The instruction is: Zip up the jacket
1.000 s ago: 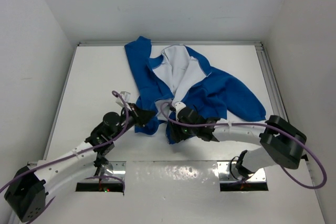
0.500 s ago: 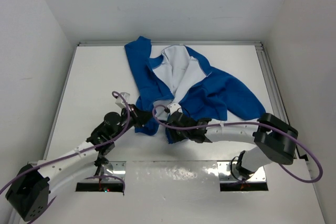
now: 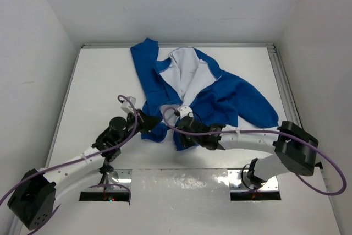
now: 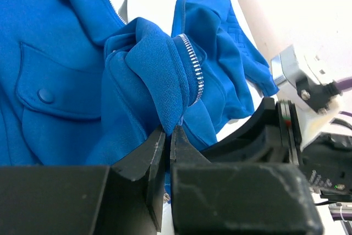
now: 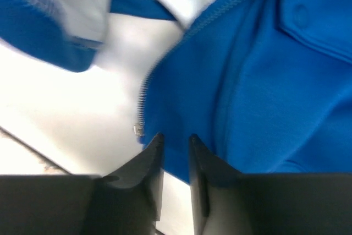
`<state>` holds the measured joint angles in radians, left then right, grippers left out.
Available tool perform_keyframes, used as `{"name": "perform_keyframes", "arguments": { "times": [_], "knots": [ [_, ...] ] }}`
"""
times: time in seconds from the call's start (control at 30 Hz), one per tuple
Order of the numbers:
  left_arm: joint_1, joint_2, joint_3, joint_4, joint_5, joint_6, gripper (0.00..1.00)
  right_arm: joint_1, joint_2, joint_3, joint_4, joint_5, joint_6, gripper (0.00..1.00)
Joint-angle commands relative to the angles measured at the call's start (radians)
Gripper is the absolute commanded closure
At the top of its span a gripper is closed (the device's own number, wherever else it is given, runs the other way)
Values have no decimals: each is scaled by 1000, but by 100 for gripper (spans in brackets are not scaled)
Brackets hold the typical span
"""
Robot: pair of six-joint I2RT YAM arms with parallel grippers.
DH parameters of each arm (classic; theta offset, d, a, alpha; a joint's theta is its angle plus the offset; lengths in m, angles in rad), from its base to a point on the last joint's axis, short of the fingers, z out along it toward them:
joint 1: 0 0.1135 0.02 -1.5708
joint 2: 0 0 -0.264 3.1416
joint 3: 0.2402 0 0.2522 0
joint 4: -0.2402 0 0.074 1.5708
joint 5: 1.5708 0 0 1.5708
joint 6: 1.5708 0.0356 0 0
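— Claws first: the left gripper (image 4: 169,130) is pinched tight on a fold of the jacket (image 3: 220,100) hem, just beside the zipper teeth (image 4: 195,72). And the other?
— On the right gripper (image 5: 176,138) the fingers stand a narrow gap apart at the opposite bottom corner, by the small metal end piece (image 5: 138,130). Whether cloth sits between them cannot be told.
— Where does the jacket lie?
— Spread open on the table (image 3: 99,81), white lining up, hem nearest the arms.
— What would make this step go well?
— Probably a grip close to that end piece, both hems taut and level, then the two zipper ends brought together squarely. Slack cloth would likely misalign them.
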<state>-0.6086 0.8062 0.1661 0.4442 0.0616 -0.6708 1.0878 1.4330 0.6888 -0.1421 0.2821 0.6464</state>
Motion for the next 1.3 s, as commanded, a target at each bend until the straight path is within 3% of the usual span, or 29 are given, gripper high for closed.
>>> {"name": "perform_keyframes", "arguments": {
  "times": [0.0,0.1,0.4,0.73,0.8,0.93,1.07,1.27],
  "knots": [
    [23,1,-5,57,17,8,100,21,19,34,27,-44,1,62],
    [27,1,-13,64,21,5,100,23,64,29,36,-67,13,55],
    [35,1,-14,68,43,10,100,23,167,34,82,-18,29,55],
    [36,8,-23,94,66,11,100,23,147,-52,205,55,101,79],
    [36,17,-23,97,75,10,100,23,129,-77,242,54,105,90],
    [36,28,-23,120,89,11,100,23,75,-130,311,40,105,99],
    [36,34,-22,145,110,-10,100,23,-25,-199,423,78,73,100],
    [38,-9,93,85,136,-33,100,23,-299,-294,731,65,-91,100]
  ]
}}
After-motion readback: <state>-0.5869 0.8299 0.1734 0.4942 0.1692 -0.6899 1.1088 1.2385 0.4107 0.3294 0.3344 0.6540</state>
